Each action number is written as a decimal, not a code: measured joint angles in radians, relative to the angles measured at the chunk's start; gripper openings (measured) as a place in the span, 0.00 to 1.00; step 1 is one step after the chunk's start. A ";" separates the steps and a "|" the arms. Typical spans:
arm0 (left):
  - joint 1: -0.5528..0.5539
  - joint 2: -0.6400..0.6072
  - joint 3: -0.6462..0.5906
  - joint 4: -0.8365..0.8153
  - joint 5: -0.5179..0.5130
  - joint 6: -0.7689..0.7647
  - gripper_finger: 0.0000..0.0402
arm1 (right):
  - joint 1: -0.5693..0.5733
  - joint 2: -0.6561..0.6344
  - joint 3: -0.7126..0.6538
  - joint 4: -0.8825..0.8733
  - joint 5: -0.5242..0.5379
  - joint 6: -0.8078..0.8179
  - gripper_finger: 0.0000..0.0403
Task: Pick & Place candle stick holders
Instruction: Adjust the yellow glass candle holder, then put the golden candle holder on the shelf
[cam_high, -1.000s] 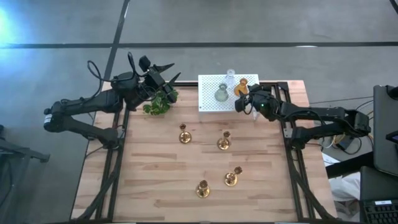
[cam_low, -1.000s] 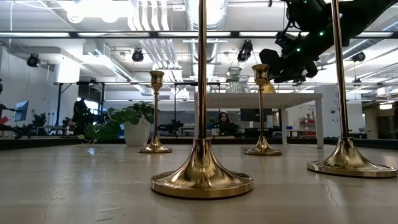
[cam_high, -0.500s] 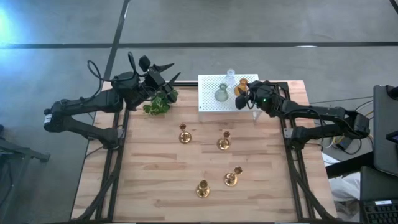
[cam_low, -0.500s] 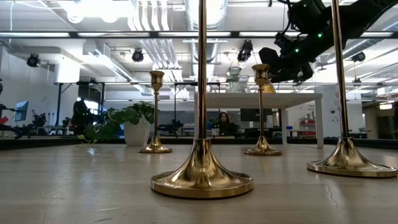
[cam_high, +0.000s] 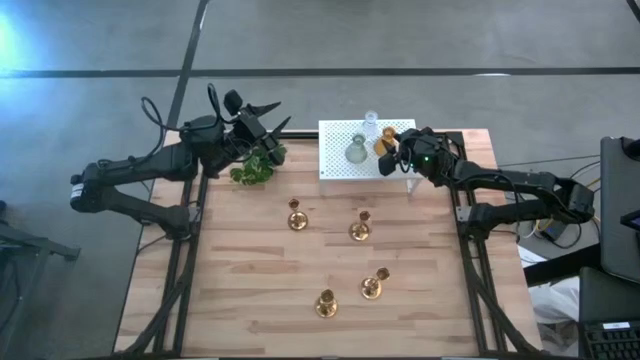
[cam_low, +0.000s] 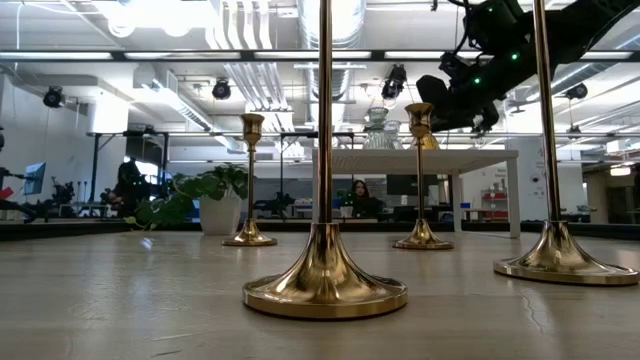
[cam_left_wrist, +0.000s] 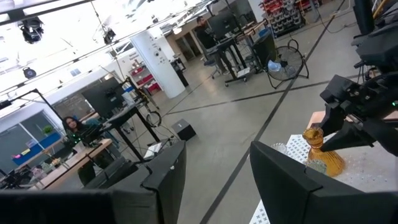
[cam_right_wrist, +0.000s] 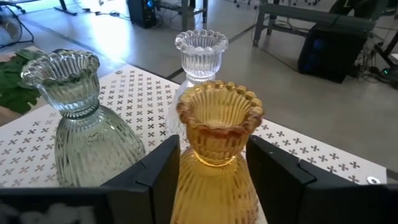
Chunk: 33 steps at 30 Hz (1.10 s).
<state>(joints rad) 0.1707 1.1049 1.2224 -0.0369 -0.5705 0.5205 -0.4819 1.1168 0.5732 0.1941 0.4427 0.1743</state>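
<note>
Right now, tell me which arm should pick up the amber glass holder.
The right arm. Its right gripper is open with a finger on each side of the amber glass holder on the white stand. The left gripper hangs above the plant.

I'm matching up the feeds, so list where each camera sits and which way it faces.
High view: above the table, looking straight down; both arms show.
Low view: at tabletop height, looking level past gold candlesticks; the right arm shows at top.
Left wrist view: on the left arm, facing the room; left end effector open.
Right wrist view: on the right arm, right end effector open around the amber holder.
Shared: both wrist views show the amber holder on the white stand.
</note>
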 joint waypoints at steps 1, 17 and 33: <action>0.000 0.000 0.000 0.000 0.000 0.000 0.46 | -0.003 0.000 0.000 0.000 0.000 0.001 0.42; 0.000 0.000 0.000 -0.028 0.000 0.001 0.46 | -0.009 0.000 0.000 -0.019 -0.062 0.009 0.11; 0.000 0.000 0.000 -0.050 0.000 0.000 0.46 | -0.008 -0.067 0.002 -0.030 -0.077 -0.020 0.37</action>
<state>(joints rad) 0.1711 1.1049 1.2224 -0.0868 -0.5705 0.5209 -0.4896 1.0495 0.5755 0.1641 0.3660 0.1543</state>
